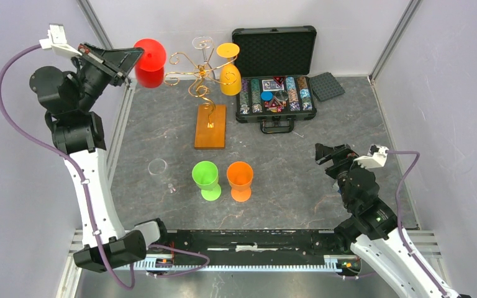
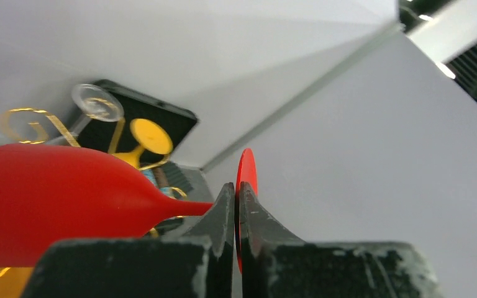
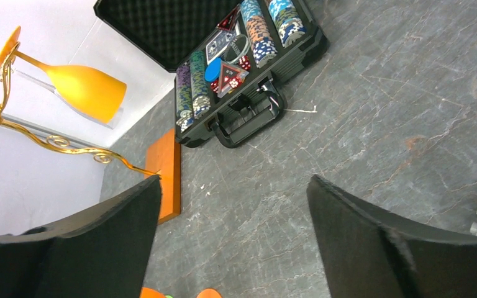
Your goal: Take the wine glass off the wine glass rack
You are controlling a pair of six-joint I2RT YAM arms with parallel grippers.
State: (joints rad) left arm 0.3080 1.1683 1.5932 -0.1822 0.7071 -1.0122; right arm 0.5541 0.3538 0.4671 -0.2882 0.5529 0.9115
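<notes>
The wine glass rack (image 1: 197, 73) is golden wire with curled arms on an orange wooden base (image 1: 211, 126), at the back middle. A red wine glass (image 1: 149, 63) hangs upside down just left of the rack's leftmost curl. My left gripper (image 1: 126, 64) is shut on its flat red foot (image 2: 246, 173), and its bowl (image 2: 56, 205) points down. A yellow glass (image 1: 230, 73) and a clear glass (image 1: 202, 44) hang on the rack. My right gripper (image 1: 330, 155) is open and empty, low at the right; the right wrist view (image 3: 234, 181) shows the rack (image 3: 49, 139).
An open black chip case (image 1: 276, 74) stands right of the rack. A green glass (image 1: 205, 179) and an orange glass (image 1: 240, 180) stand upright in front of the rack's base. A clear glass (image 1: 159, 168) stands on the table to their left.
</notes>
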